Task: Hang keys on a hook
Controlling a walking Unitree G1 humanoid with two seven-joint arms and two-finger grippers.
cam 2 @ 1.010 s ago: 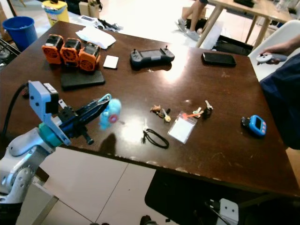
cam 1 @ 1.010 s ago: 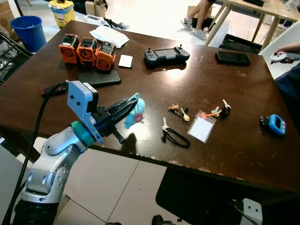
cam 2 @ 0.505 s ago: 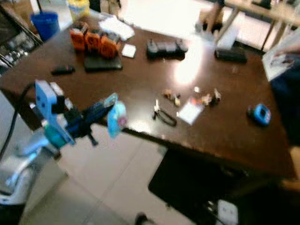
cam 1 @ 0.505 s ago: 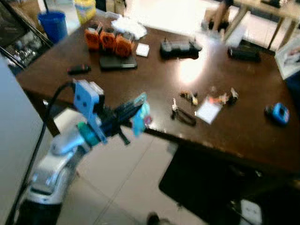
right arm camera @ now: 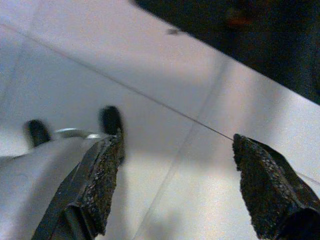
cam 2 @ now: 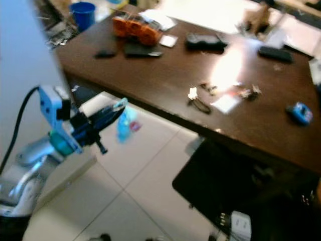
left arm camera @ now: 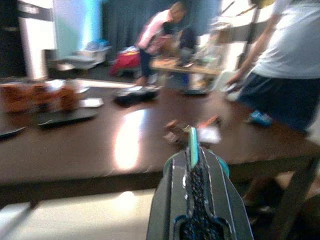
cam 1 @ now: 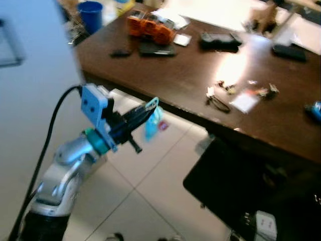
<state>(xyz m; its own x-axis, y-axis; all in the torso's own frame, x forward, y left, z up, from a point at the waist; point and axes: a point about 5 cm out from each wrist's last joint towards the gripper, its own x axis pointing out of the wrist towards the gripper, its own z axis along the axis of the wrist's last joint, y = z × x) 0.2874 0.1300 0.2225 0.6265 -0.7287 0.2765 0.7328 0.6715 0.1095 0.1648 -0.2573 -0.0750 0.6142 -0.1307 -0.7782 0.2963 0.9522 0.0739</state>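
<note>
The left gripper (cam 1: 150, 106) is in the middle left of the left eye view, over the pale tiled floor (cam 1: 145, 191) and just off the near edge of the dark brown table (cam 1: 190, 70). Its fingers are pressed together on a light blue key tag (cam 1: 153, 122), which hangs below the tips with a small red spot on it; the picture is blurred, so the keys themselves are hard to make out.

On the table, in the upper part of the frame, there are three orange batteries (cam 1: 148, 27), a black controller (cam 1: 218, 41), a dark phone (cam 1: 289, 52), a black cord loop (cam 1: 218, 103), a clear badge holder (cam 1: 245, 103) and a blue device (cam 1: 314, 111) cut off at the right edge. A blue bucket (cam 1: 91, 14) stands at the upper left, beside a large pale surface (cam 1: 30, 100).

In the left wrist view a person in a white shirt (left arm camera: 280, 55) stands behind the table.

The right gripper (right arm camera: 177, 175) hangs over the floor tiles with its fingers wide apart.
</note>
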